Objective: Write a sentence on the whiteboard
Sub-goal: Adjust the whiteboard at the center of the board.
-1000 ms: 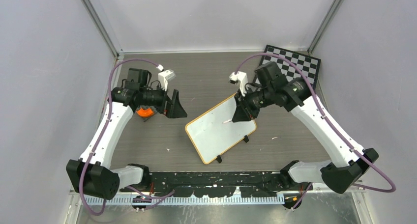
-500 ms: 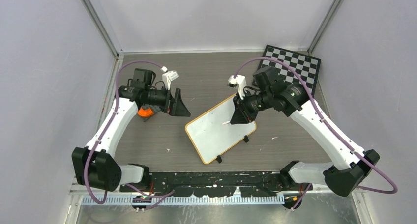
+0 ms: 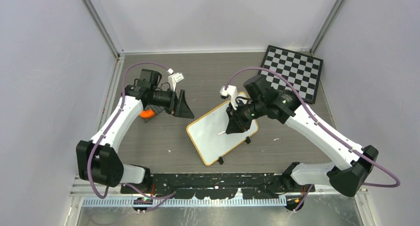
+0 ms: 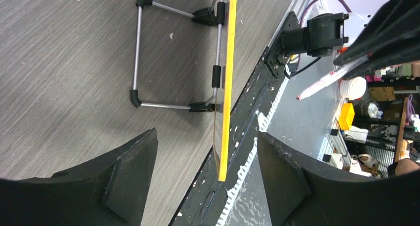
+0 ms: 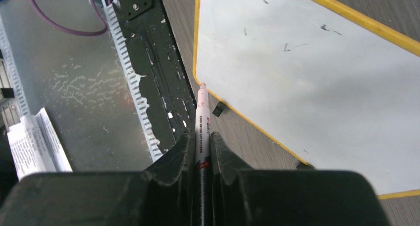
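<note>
Motion showed in the top view: the right gripper (image 3: 236, 124), clamped on a marker (image 3: 222, 133), had shifted slightly toward the front left above the whiteboard's (image 3: 210, 137) middle, probably lining up a first stroke, while the left gripper (image 3: 182, 106) hung off the board's far-left corner. From the left wrist, the board appeared edge-on between wide-spread fingers (image 4: 131, 176). From the right wrist, the marker pointed past the board's near rim, and the board's face bore only faint smudges, no sentence.

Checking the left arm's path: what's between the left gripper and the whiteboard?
Only bare table and the whiteboard's own wire stand, seen in the left wrist view.
</note>
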Available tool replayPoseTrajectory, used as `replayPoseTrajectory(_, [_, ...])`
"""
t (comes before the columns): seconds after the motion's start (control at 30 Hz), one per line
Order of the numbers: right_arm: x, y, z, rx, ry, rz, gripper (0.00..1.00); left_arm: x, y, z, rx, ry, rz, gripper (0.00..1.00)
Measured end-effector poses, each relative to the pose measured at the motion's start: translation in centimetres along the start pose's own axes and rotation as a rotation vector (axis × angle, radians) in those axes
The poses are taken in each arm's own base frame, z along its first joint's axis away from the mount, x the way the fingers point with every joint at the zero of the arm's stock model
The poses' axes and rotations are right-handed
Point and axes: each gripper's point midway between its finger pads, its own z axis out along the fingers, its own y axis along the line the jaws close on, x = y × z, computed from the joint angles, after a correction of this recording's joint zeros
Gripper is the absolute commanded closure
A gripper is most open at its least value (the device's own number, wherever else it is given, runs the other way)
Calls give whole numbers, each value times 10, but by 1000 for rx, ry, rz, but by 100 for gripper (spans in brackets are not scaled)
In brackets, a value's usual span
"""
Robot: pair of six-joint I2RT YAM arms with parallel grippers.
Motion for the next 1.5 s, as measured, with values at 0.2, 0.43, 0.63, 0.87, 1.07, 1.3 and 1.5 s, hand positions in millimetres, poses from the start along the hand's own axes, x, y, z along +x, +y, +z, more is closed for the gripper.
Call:
replayPoseTrajectory(0.2, [3,13,13,-27,41,-37,100,7,2,12,18,45,-15,37])
replayPoseTrajectory(0.43, [-7,14,16,-6,39,-57,100,7,-2,14,32,55,-2,43])
replayPoseTrajectory(0.63, [-12,15,16,-4,21,-46,100,7,-4,15,36,57,3,50])
replayPoseTrajectory(0.87, [-15,17,17,-7,9,-39,100,9,-6,17,44,67,14,55])
replayPoseTrajectory(1.07, [-16,18,21,0,14,-36,100,9,-5,18,45,70,20,57])
replayPoseTrajectory(1.3, [-21,8,30,44,18,-24,100,10,-4,22,53,89,17,57])
replayPoseTrajectory(1.5, [-30,4,37,75,-2,-29,100,15,-15,23,96,111,23,55])
